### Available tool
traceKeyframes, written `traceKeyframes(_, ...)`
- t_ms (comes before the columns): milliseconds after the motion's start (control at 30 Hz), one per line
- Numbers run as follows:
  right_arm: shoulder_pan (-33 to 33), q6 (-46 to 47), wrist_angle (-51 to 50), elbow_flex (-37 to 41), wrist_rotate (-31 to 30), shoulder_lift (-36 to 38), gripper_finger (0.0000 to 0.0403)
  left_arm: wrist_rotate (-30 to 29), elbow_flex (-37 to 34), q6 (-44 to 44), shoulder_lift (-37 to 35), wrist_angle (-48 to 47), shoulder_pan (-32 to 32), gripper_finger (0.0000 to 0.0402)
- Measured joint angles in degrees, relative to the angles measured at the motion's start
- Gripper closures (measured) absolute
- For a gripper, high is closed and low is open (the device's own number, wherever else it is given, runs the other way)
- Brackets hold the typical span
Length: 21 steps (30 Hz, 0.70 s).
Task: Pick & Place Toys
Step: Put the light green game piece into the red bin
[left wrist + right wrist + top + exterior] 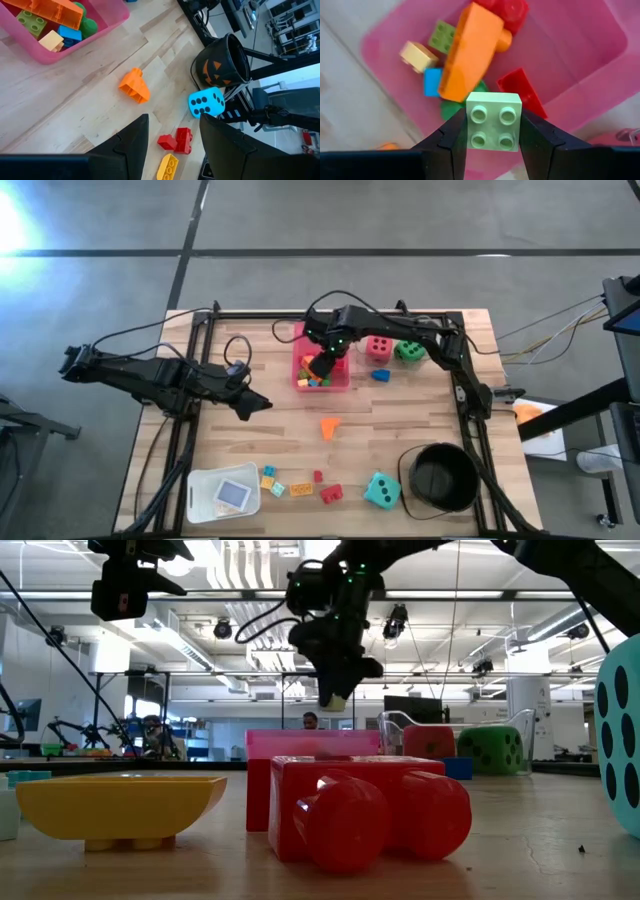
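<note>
My right gripper (pixel 322 366) hangs over the pink tray (pixel 343 385), shut on a pale green four-stud brick (pixel 494 121). In the tray lie orange (pixel 470 50), red (pixel 522 90), green, blue and tan bricks. My left gripper (pixel 173 119) stands open above the table's left middle, with nothing between its fingers. On the wood rest an orange brick (pixel 329 426), a blue brick (pixel 380 375), red (pixel 330 494) and yellow (pixel 300 489) bricks, a teal die (pixel 381 491), a red die (pixel 379 347) and a green die (pixel 408 351). My right gripper pinches the pale green brick by two opposite side walls (pixel 468 125) between its two fingers. The fingers come from above, pointing down. The brick (pixel 336 700) sits at the fingertips with its studs facing up toward the wrist, lifted clear above the tray.
A black round bucket (pixel 440 476) stands at the near right corner. A white tub (pixel 225 494) with a card in it sits at the near left. Black frame rails (pixel 465 395) run along the table's sides. Bare wood lies between the tray and the near row of toys.
</note>
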<state>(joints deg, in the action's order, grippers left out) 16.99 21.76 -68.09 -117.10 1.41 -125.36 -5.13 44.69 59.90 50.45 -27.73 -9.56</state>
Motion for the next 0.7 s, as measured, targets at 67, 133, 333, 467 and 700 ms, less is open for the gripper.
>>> traceKeyframes(67, -0.24, -1.84, 0.46, 1.39, -0.55, 0.00, 0.0273, 0.02, 0.00, 0.43, 0.01, 0.02, -0.02, 0.0221)
traceKeyframes(133, -0.70, -4.30, 1.43, 2.82, -2.47, 0.02, 0.0273, 0.06, 0.00, 1.35, 0.01, 0.02, -0.11, 0.0221)
traceKeyframes(333, -1.85, -10.15, 3.86, 6.38, -5.84, 0.04, 0.0273, 0.28, 0.00, -1.36, 0.01, 0.26, -0.11, 0.0221)
traceKeyframes(467, -2.19, -9.97, 4.11, 8.24, -5.87, 0.04, 0.0273, 0.85, 0.00, -4.61, 0.01, 1.12, -0.11, 0.0221)
traceKeyframes(700, -2.90, -9.73, 4.94, 10.81, -5.20, 0.04, 0.0273, 1.33, 0.00, -6.14, 0.01, 5.44, -0.11, 0.0221)
